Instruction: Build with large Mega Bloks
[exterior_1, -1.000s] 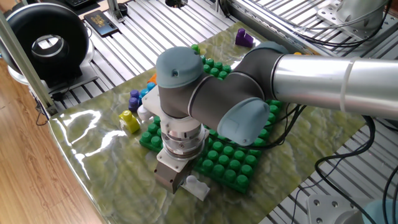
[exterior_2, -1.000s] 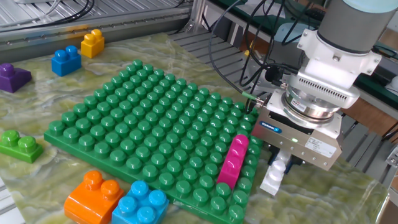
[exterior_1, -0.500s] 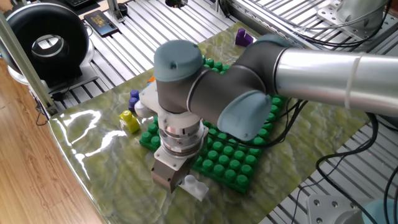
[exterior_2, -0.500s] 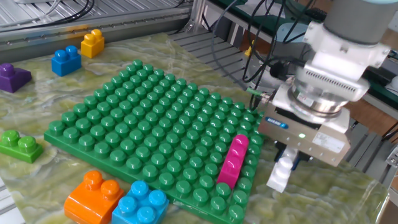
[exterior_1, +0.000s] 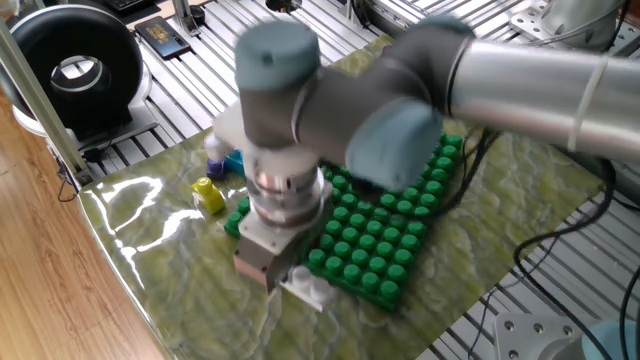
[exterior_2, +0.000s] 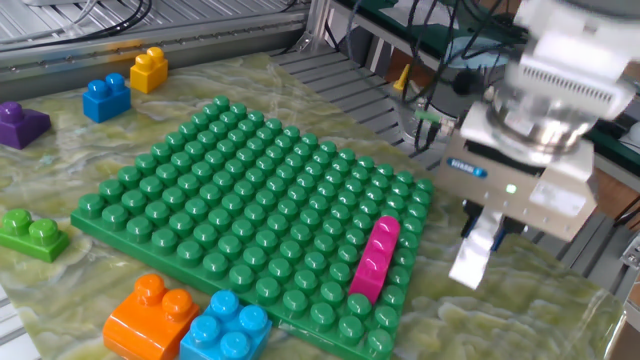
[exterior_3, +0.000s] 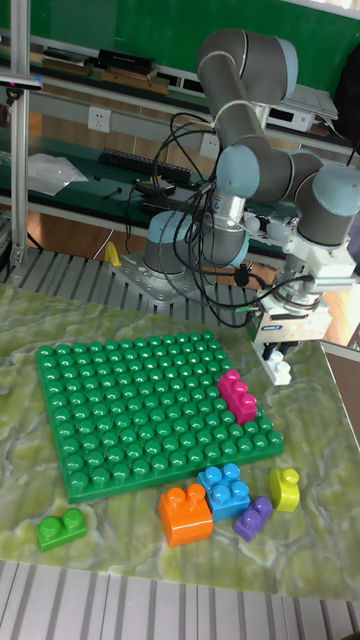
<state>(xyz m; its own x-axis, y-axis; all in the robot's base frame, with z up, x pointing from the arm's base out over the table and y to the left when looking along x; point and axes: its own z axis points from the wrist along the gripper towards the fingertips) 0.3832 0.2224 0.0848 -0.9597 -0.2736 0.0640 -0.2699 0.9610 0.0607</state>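
My gripper (exterior_2: 488, 228) is shut on a white-grey brick (exterior_2: 468, 262), which hangs tilted just above the cloth, off the right edge of the green baseplate (exterior_2: 230, 190). The tall fixed view shows the gripper (exterior_3: 276, 358) and the white-grey brick (exterior_3: 279, 372) beside the plate's right edge. A magenta brick (exterior_2: 375, 258) is pressed onto the plate near that edge. Orange (exterior_2: 150, 312) and light blue (exterior_2: 225, 325) bricks lie at the plate's front. Yellow (exterior_3: 284, 488) and purple (exterior_3: 252, 518) bricks lie next to them.
A green brick (exterior_2: 30, 232) lies off the plate's left front corner. Purple (exterior_2: 20, 122), blue (exterior_2: 105, 97) and yellow (exterior_2: 148, 68) bricks sit on the cloth beyond the far corner. Cables and the robot base (exterior_3: 185, 265) stand behind the plate. A slatted metal table surrounds the cloth.
The gripper has risen and drifted away from the baseplate's edge, carrying the white-grey brick up off the cloth. The other bricks have not moved.
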